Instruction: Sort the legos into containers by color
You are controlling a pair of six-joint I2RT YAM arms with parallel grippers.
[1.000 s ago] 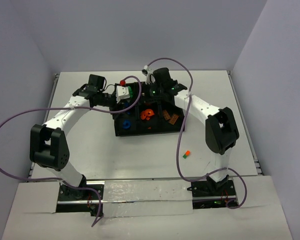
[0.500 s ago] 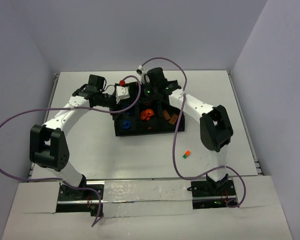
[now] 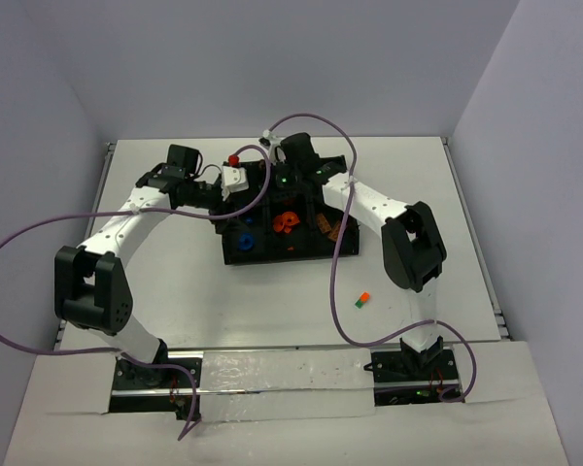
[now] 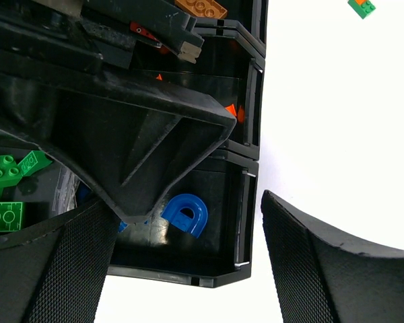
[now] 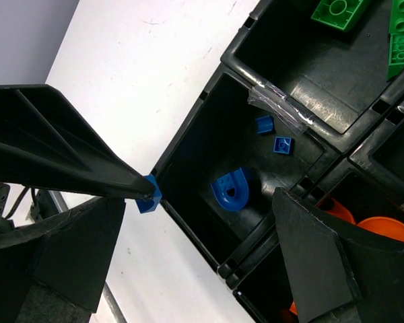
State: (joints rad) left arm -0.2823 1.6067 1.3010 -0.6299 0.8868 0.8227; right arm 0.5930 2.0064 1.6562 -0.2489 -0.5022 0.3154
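Note:
The black tray [image 3: 272, 260] holds sorted legos. Its corner compartment has a blue arch [image 4: 185, 215] [image 5: 232, 189] and two small blue bricks [image 5: 274, 134]. Green bricks [image 4: 4, 171] lie in the compartment beside it, with orange pieces [image 3: 287, 222] and brown bricks [image 3: 332, 229] further along. My left gripper [image 4: 188, 205] [image 3: 241, 186] is open above the blue corner. A tiny blue brick [image 5: 149, 195] sits at the tip of one of its fingers [image 5: 67, 165], over the tray's outer wall. My right gripper [image 5: 200, 198] [image 3: 275, 184] is open, and that brick lies between its fingers.
A loose orange-and-green lego [image 3: 361, 299] [image 4: 362, 5] lies on the white table in front of the tray. A red cable end shows on top of my left gripper. Purple cables loop over both arms. Grey walls close in the table.
My right arm has swung left, bringing its gripper close to the left gripper over the tray's left end. The left arm has barely moved.

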